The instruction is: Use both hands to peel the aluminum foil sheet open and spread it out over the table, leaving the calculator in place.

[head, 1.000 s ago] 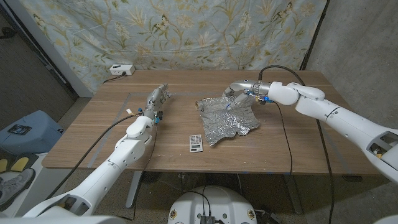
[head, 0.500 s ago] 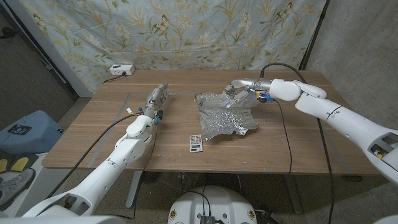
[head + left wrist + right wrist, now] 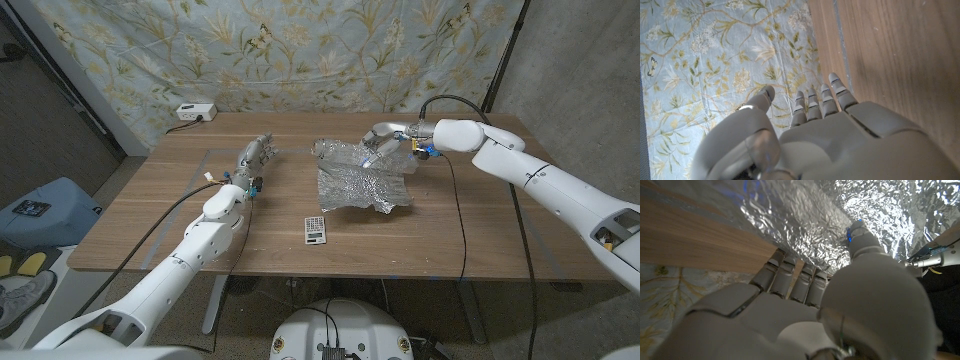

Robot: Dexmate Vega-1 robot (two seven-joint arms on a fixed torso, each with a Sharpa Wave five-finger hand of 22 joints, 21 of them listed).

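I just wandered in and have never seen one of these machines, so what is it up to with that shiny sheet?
The robot is lifting one edge of a crinkled aluminum foil sheet on the wooden table. Its right hand is on the foil's far edge, the thumb pressing on top. The left hand waits apart, holding nothing. A small calculator lies near the table's front edge, just off the foil.

Bare table (image 3: 480, 215) lies open right of the foil sheet (image 3: 362, 182) and along the front edge. Calculator (image 3: 314, 229) sits just in front of the foil's front-left corner, narrowing that approach. Left hand (image 3: 256, 155) stands well apart to the foil's left, bare wood between them.
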